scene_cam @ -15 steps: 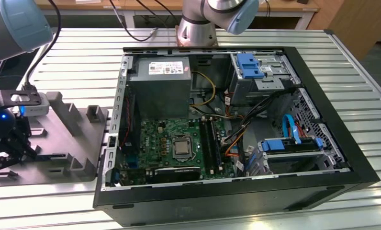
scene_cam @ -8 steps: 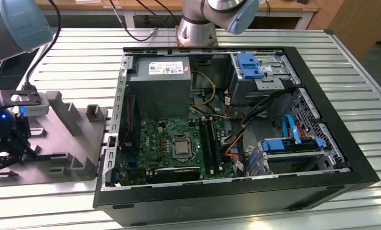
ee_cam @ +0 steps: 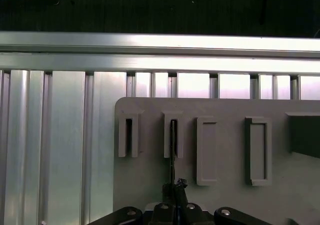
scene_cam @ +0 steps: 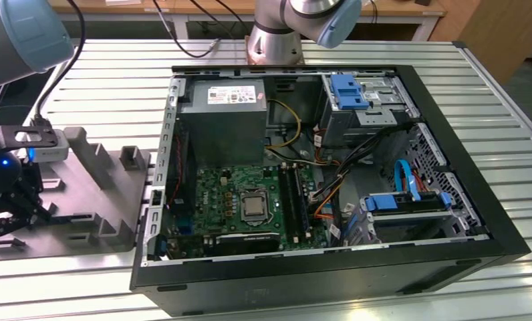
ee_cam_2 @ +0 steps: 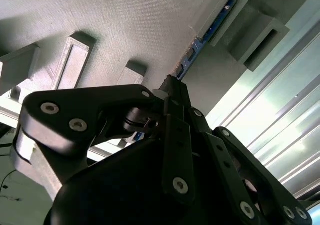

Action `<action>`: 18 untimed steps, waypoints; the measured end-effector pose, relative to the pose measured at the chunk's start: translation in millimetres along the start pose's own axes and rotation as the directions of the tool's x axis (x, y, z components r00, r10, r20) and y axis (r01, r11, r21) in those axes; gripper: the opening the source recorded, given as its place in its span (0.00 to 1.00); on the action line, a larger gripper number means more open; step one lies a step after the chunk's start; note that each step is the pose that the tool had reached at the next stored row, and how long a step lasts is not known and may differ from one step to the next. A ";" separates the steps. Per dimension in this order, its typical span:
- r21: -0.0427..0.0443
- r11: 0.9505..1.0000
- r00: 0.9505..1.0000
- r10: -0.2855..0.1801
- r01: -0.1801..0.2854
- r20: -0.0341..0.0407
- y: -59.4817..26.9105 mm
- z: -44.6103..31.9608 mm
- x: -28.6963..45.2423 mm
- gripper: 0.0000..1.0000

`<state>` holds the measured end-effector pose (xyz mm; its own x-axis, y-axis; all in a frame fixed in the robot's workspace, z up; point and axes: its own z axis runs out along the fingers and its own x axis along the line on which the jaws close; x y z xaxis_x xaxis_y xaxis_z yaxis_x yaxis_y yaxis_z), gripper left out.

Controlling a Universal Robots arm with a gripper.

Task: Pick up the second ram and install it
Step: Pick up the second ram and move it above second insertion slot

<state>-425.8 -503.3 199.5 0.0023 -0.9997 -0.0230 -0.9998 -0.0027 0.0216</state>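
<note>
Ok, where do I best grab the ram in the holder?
Pinch the ram by its two flat faces, mid-length on the exposed long edge, coming straight down from above. It stands on edge in a narrow slot of the gray holder, with only its end held and its middle free.

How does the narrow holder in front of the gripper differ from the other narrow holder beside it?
The loaded holder carries the second ram on edge; the other narrow holder has a slot that looks empty. The loaded holder sits in line with the gripper, closed on the stick; the other narrow holder sits off to one side. Both are raised grey frames of like shape on the fixture plate.
</note>
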 end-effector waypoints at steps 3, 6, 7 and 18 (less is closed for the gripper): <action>0.000 1.000 1.000 0.000 0.000 0.000 0.0 0.0 0.0 0.11; 0.000 1.000 1.000 0.000 0.000 0.000 0.1 -1.1 0.1 0.11; 0.000 1.000 1.000 0.000 0.000 0.000 0.1 -2.2 0.0 0.11; 0.000 1.000 1.000 0.000 0.000 0.000 0.2 -8.2 -0.1 0.11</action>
<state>-425.9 -503.4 207.7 0.0022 -0.9997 -0.0227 -0.9998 -0.0027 0.0219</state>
